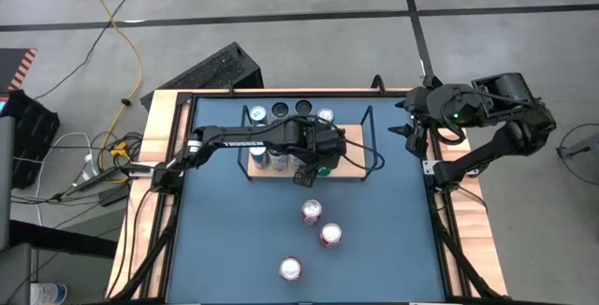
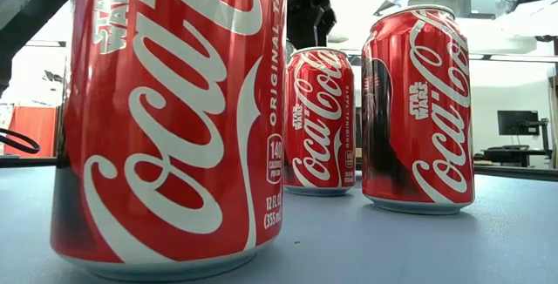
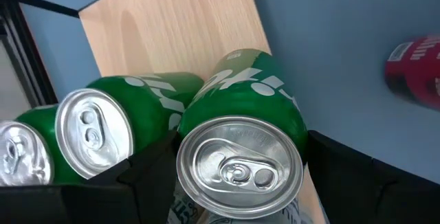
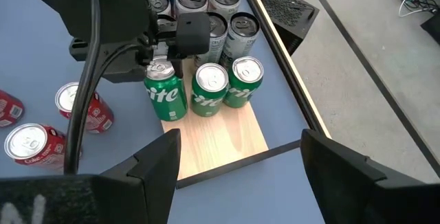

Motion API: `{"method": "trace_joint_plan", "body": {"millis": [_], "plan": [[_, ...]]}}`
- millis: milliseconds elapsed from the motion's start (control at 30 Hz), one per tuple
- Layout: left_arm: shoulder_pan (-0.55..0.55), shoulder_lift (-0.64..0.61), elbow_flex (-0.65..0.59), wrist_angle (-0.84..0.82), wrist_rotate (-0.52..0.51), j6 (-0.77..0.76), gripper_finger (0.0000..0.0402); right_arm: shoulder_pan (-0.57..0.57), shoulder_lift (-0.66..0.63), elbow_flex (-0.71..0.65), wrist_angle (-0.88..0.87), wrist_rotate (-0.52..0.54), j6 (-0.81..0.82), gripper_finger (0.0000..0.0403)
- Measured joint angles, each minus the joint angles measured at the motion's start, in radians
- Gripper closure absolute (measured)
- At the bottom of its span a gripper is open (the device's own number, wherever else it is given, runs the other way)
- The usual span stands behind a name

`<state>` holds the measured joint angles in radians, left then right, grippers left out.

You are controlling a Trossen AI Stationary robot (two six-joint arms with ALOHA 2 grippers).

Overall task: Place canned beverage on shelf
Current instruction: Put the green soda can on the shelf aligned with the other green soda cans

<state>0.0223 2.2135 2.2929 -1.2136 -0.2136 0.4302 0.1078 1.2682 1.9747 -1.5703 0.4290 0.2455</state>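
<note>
The shelf's light-wood board with a black wire frame stands at the table's far middle. Two green cans stand on it, with several darker cans to their left. My left gripper reaches over the board and is shut on a third green can beside those two. My right gripper hangs open and empty at the table's far right. Three red cola cans stand upright on the blue tabletop nearer the front. My left gripper pinches the green can's upper side wall, just below the top rim, between its two fingers. The fingers come from above, slanting down. The can is upright at the board's near edge; I cannot tell whether its bottom touches the board.
The board has bare wood toward its right end. Black wire rails stand at the shelf's sides. The table has a raised wooden border. The low view is filled by the three red cans.
</note>
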Motion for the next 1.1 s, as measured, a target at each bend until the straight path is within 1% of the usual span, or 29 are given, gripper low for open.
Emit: {"method": "trace_joint_plan", "body": {"millis": [400,733,1100], "plan": [[0.0,0.0,0.0,0.005,0.009,0.06,0.0136,0.0,0.0,0.0,0.0,0.0,0.0,0.0121],[0.0,-0.001,0.0,0.008,0.005,0.101,0.0117,0.0,0.0,0.0,0.0,0.0,0.0,0.0121],[0.002,-0.001,0.0,0.012,-0.007,0.111,0.0115,0.0,0.0,0.0,0.0,0.0,-0.001,0.0121]]}}
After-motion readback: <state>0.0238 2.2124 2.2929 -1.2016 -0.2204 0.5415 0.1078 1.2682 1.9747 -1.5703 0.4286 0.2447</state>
